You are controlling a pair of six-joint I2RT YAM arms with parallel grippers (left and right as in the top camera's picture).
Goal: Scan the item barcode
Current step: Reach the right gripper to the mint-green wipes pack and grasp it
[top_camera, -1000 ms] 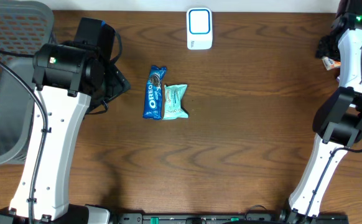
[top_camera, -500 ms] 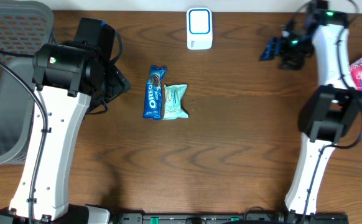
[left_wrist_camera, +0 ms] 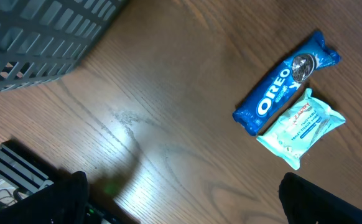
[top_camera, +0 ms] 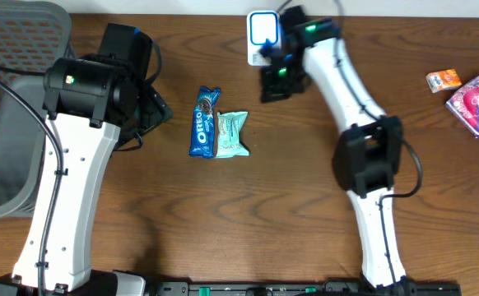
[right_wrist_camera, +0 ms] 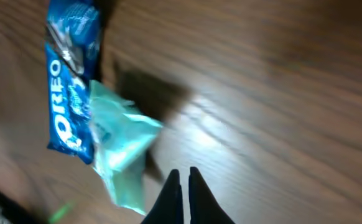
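Observation:
A blue Oreo pack [top_camera: 204, 122] and a pale teal packet [top_camera: 230, 134] lie side by side, touching, left of the table's middle. Both also show in the left wrist view, the Oreo pack [left_wrist_camera: 285, 81] and the teal packet [left_wrist_camera: 301, 126]. A white scanner with a blue frame [top_camera: 264, 37] stands at the back edge. My right gripper [top_camera: 273, 85] hovers just in front of the scanner, right of the packets. Its fingers are shut with nothing between them [right_wrist_camera: 182, 175], and the teal packet [right_wrist_camera: 119, 146] is to their left. My left gripper [left_wrist_camera: 184, 199] hangs open and empty, left of the packets.
A grey mesh basket [top_camera: 9, 107] stands at the left edge and shows in the left wrist view as well [left_wrist_camera: 38, 37]. A small orange box [top_camera: 441, 80] and a pink packet [top_camera: 478, 100] lie at the far right.
My right arm has swung from the far right edge across to the middle back, near the scanner, and its gripper has shut. The left arm and both packets have stayed put.

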